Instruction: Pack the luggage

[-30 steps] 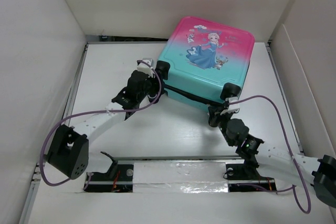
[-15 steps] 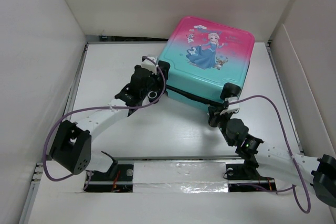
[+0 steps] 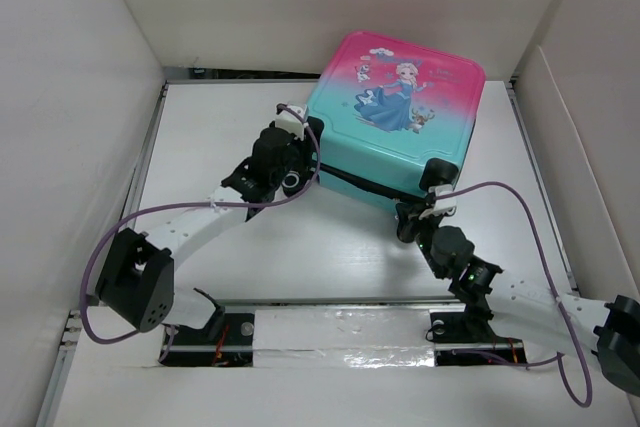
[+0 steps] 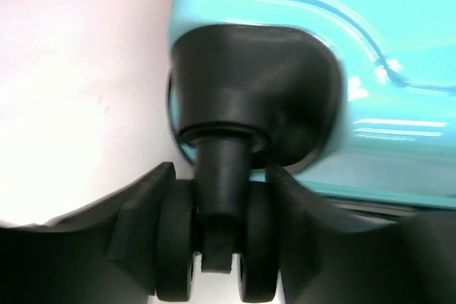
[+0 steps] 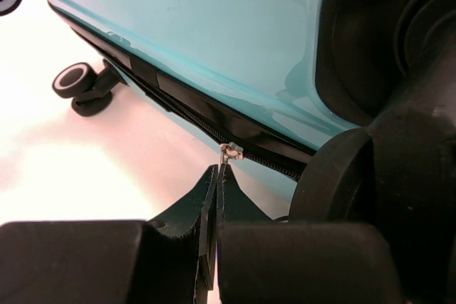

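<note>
The luggage (image 3: 400,112), pink-to-teal with a princess print, lies flat and closed at the back right of the table. My left gripper (image 3: 298,150) is at its near-left corner. In the left wrist view the gripper (image 4: 217,243) is shut on the black twin wheel (image 4: 214,176), with a finger (image 4: 139,226) pressed against each side. My right gripper (image 3: 420,209) is at the near-right corner beside another wheel (image 3: 437,173). In the right wrist view it (image 5: 219,176) is shut on the metal zipper pull (image 5: 228,152) on the black zipper trim (image 5: 178,97).
White walls (image 3: 80,97) enclose the table on the left, back and right. A metal rail (image 3: 330,332) runs along the near edge by the arm bases. Purple cables (image 3: 170,217) loop off both arms. A lower wheel (image 5: 75,85) shows under the case.
My left gripper has shifted slightly at the luggage's near-left wheel and closed around it. The right arm and the luggage have not moved.
</note>
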Tool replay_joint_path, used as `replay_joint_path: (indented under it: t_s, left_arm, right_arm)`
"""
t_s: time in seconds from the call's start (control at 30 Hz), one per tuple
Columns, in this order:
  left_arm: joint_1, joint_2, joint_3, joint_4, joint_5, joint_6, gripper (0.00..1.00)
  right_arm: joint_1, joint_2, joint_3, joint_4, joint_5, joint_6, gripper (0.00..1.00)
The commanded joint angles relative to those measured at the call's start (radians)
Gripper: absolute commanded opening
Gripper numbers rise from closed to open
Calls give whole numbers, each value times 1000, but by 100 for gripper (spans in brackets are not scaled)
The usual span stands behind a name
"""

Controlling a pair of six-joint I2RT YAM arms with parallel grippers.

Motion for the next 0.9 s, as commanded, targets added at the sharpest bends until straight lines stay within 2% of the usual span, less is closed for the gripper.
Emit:
replay_joint_path:
  t_s: [0.0,0.1,0.27,0.33,0.47,0.63,0.7,0.87]
  left_arm:
    - [0,7,64,31,-2,17,32]
    - [0,20,69,38,25,9,0]
    - [0,-11,15,98,175,-49,0]
    - [0,-22,-19,159,312,-105,0]
    - [-36,-43,-89,265,453,-195,0]
    - [-208,-37,-43,268,392,-190,0]
    - [-208,-40,-46,314,477,-247,0]
    - [-208,-91,-97,451,561,-349,0]
  right_arm:
    - [14,-35,0,76,-112,28,0]
    - [14,-40,4,71,-110,25,0]
    - [14,-26,23,53,-129,17,0]
    - [14,4,43,53,-147,6,0]
    - [14,110,89,99,-213,0,0]
    - [48,305,174,214,-303,6,0]
    - [72,388,214,258,-333,8,0]
    - [83,504,298,349,-408,-11,0]
